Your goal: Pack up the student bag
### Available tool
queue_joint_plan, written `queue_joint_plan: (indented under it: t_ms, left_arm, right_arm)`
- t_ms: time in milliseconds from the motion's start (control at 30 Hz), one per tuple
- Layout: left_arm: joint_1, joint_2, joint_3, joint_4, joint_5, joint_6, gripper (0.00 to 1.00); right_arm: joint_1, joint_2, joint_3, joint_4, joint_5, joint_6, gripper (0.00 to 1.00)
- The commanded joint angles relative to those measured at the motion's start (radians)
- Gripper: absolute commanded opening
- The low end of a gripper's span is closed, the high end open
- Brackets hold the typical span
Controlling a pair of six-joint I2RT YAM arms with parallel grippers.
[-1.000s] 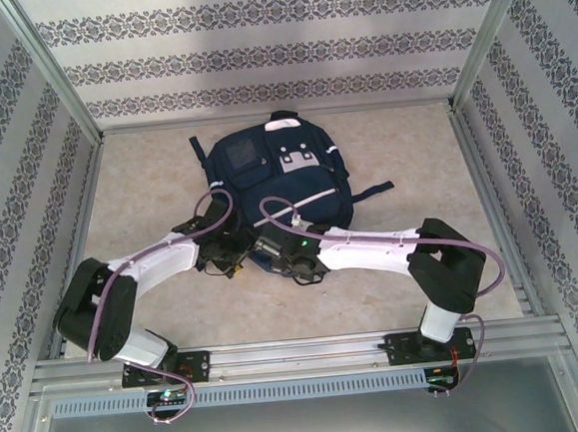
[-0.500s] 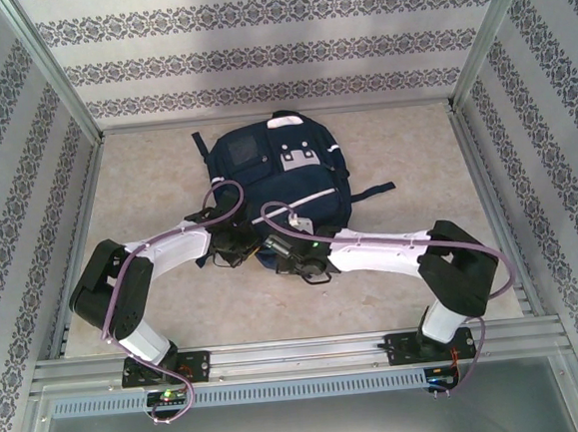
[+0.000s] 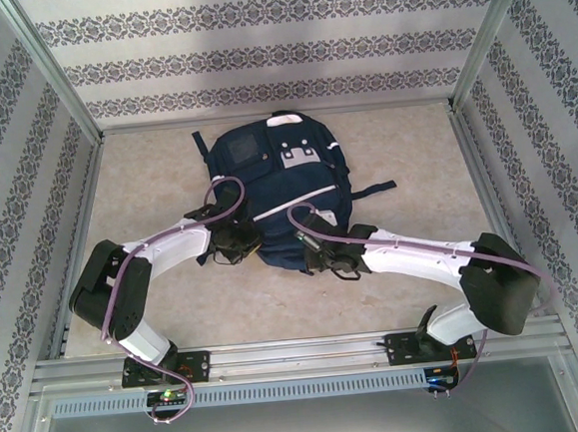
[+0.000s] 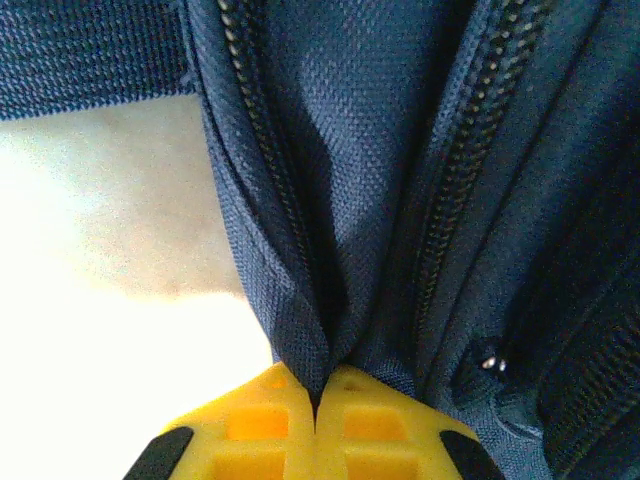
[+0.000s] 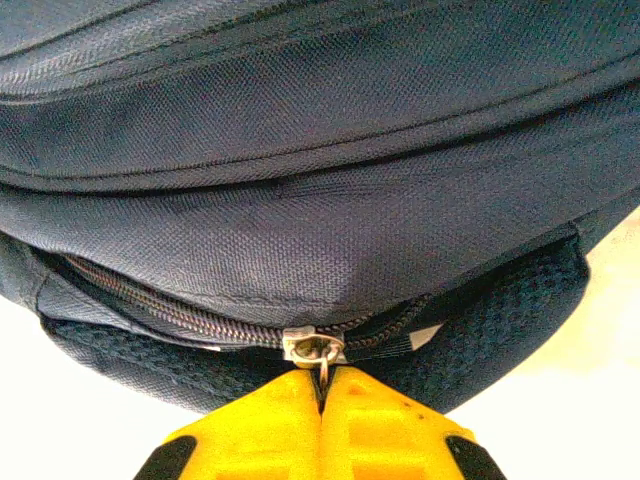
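Plainly, the bag (image 3: 282, 191) lay flat in the middle of the table (image 3: 137, 188), its near edge between both arms. The left gripper (image 4: 315, 398) was pinched tight on a thin fold (image 4: 300, 320) of fabric beside a zip track. The right gripper (image 5: 322, 385) was clamped on the zip pull (image 5: 318, 352) at the bag's near edge. The pull was small and caught only by its tip, so a skewed tug could have slipped it free. Had the fold slid out, the bag would likely have dragged along rather than unzipped. Loose fabric could also have jammed the slider.
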Motion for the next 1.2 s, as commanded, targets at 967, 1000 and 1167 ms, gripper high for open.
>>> queue_joint_plan:
  t_ms: [967,1000,1167]
  left_arm:
    - [0.247,-0.375,0.088,-0.379,0.006,0.154,0.83]
    - [0.244,-0.391,0.05,-0.348,0.044,0.127,0.83]
    - [0.15,-0.418,-0.087,-0.206,0.093,0.006,0.79]
  right_arm:
    - [-0.004,-0.028,-0.074,0.447,-0.323,0.108,0.0]
    - [0.006,-0.014,-0.073,0.465,-0.318,0.117,0.0]
    - [0.028,0.036,-0.051,0.495,-0.299,0.139,0.0]
